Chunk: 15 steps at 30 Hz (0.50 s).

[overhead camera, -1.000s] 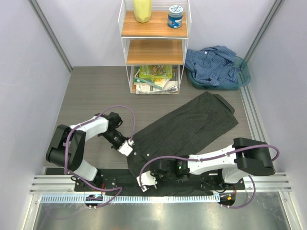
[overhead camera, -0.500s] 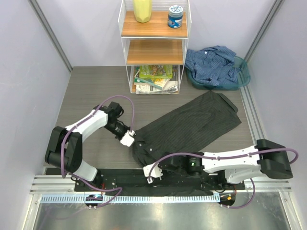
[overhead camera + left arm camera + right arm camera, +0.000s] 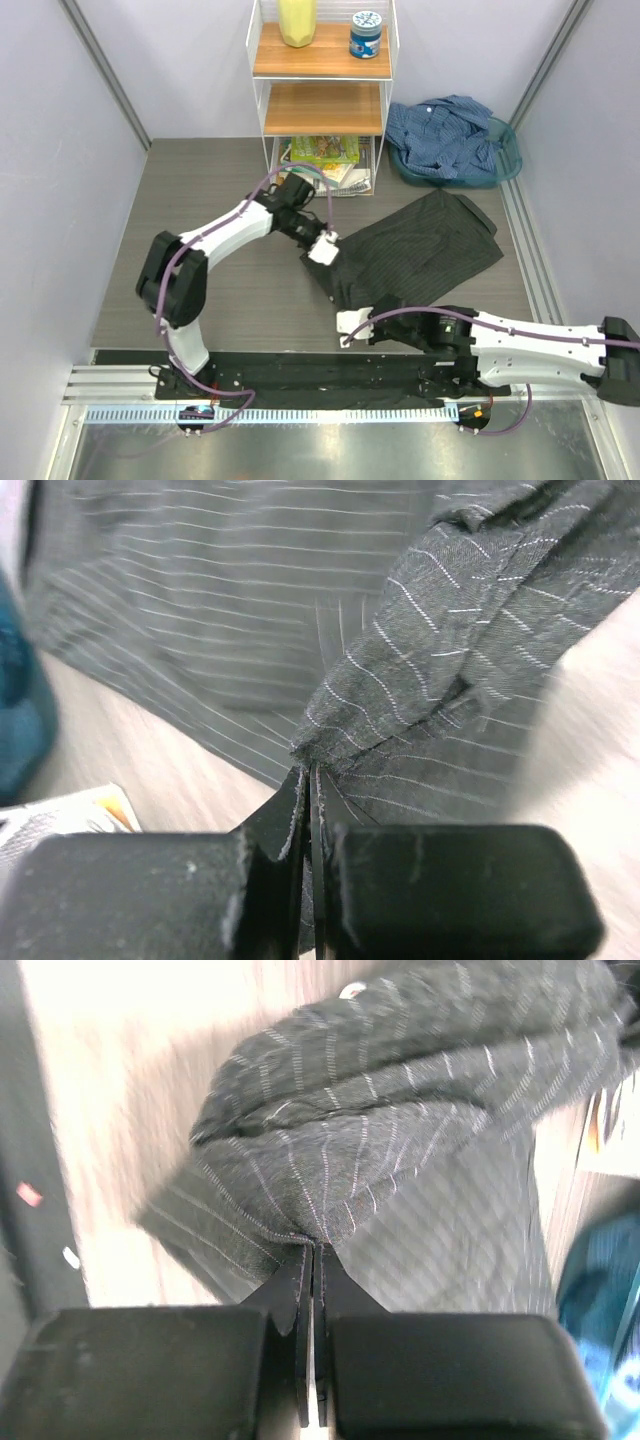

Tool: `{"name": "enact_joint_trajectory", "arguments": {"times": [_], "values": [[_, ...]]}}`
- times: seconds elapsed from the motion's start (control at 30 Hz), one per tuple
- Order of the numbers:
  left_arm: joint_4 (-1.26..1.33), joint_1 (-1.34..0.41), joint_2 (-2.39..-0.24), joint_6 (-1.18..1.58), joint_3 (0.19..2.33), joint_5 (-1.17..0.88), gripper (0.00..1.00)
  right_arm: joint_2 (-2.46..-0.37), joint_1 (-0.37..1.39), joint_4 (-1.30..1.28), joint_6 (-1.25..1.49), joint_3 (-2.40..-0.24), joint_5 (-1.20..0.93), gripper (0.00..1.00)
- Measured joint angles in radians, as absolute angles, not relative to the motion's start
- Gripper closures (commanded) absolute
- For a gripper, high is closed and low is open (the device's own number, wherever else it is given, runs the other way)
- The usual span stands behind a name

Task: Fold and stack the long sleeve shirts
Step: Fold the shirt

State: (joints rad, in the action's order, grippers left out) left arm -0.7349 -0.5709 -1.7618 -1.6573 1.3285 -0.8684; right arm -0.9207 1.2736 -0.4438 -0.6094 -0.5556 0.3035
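- The dark charcoal shirt [image 3: 425, 250] lies right of centre on the grey wood-grain bench [image 3: 200, 200]. It is a soft woven cloth with thin pale pinstripes, and its near-left end is bunched into loose folds.
- The left gripper [image 3: 322, 250] has its black jaws pinched tight on an edge of this shirt. In the left wrist view the striped fabric gathers to a point between them.
- The right gripper [image 3: 350, 322] is likewise clamped on a crumpled hem at the shirt's near corner, with rounded folds swelling just beyond the jaws.
- The blue shirt [image 3: 445, 130], finely patterned, sits crumpled in a teal plastic basket [image 3: 507, 160] at the far right corner, well apart from the charcoal one.
- A white wire shelf unit [image 3: 258, 100] with wooden boards stands at the far edge.
- On its top board are a yellow container [image 3: 297, 20] and a jar [image 3: 366, 33] with a blue-and-white lid; any writing on them is too small to read.
- Colourful magazines [image 3: 322, 165] are stacked at the bottom of the unit, their print illegible.
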Motion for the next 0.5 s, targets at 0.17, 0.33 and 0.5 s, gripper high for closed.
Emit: {"name": "enact_joint_trajectory", "arguments": {"times": [0.17,0.33,0.5], "values": [[-0.528,-0.662,-1.933,-1.452,1.470,-0.822,1.00,-0.836,1.140,-0.542,-0.654,-0.513,0.312,0.99],[-0.408,-0.703,-2.079,-1.311,1.580,-0.784,1.00,-0.790,1.036,-0.601,-0.690,-0.478,0.301,0.99],[-0.347,-0.727,-2.152,-1.245,1.608,-0.744,0.97,-0.817,0.971,-0.629,-0.713,-0.452,0.272,0.99]]}}
